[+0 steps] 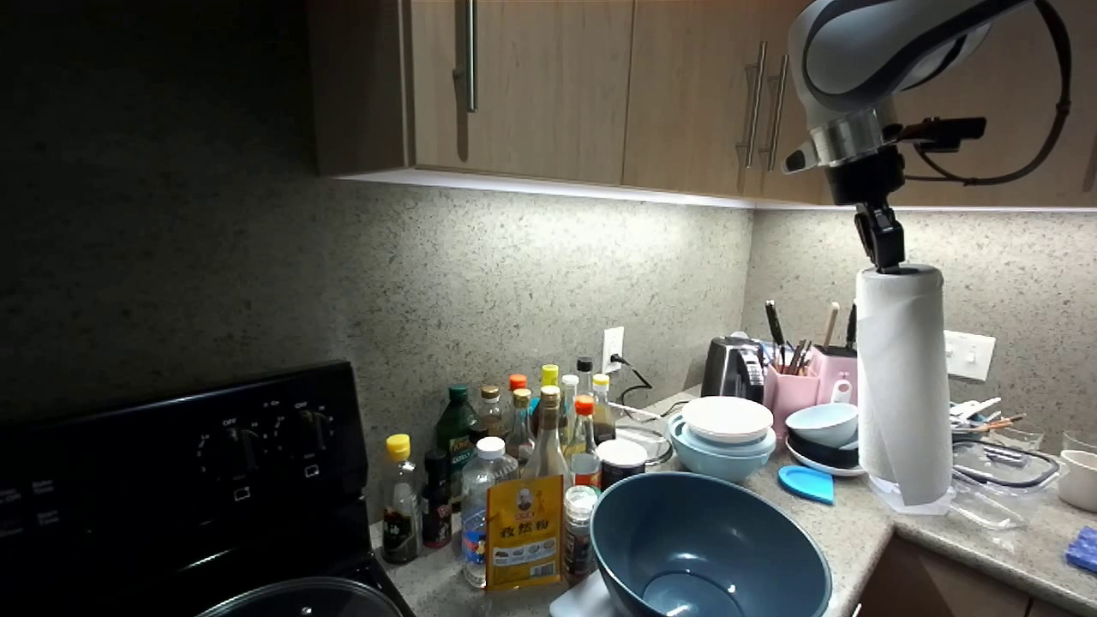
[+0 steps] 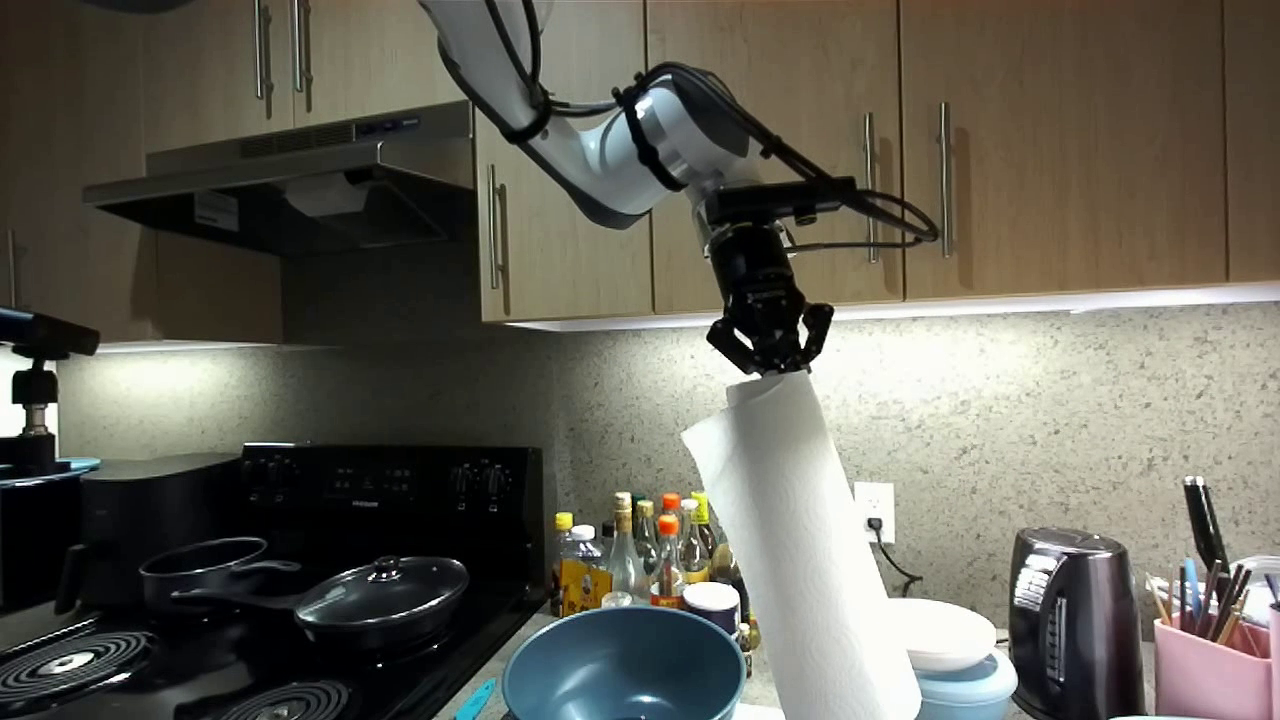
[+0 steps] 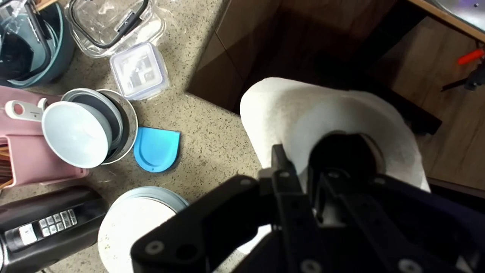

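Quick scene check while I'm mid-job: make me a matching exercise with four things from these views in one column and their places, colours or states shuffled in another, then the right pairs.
Things:
1. Paper towel roll
2. Large bowl
3. Lidded pan
4. Pink holder

Places, colours, states:
A. Sitting on the stove
B. Pinched at its upper end by the gripper
C. Has utensils sticking out of it
D. Dark blue

Pairs: 1-B, 2-D, 3-A, 4-C
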Robot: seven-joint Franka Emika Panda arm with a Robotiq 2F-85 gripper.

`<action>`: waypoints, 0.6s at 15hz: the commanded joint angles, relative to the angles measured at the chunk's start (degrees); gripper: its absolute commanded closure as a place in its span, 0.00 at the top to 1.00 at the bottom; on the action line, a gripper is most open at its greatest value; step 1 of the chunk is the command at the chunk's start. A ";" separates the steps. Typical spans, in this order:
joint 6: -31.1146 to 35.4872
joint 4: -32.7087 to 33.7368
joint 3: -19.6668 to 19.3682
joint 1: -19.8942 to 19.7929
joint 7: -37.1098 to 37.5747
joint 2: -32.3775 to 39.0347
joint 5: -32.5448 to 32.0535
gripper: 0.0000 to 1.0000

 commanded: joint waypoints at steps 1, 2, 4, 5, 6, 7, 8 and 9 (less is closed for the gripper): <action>1.58 0.90 1.11 -0.07 -1.22 0.74 -2.36 0.03; 1.68 1.25 1.32 -0.04 -1.34 1.04 -2.58 0.03; 1.82 1.99 1.71 0.00 -1.66 1.70 -2.86 0.03; 1.83 2.31 1.88 0.03 -1.77 1.97 -3.05 0.03; 1.79 2.76 2.03 0.07 -1.87 2.31 -3.21 0.03; 1.74 3.19 2.14 0.10 -1.94 2.61 -3.39 0.03; 1.66 3.65 2.25 0.11 -2.06 2.99 -3.56 0.03; 1.59 4.02 2.34 0.10 -2.11 3.28 -3.58 0.03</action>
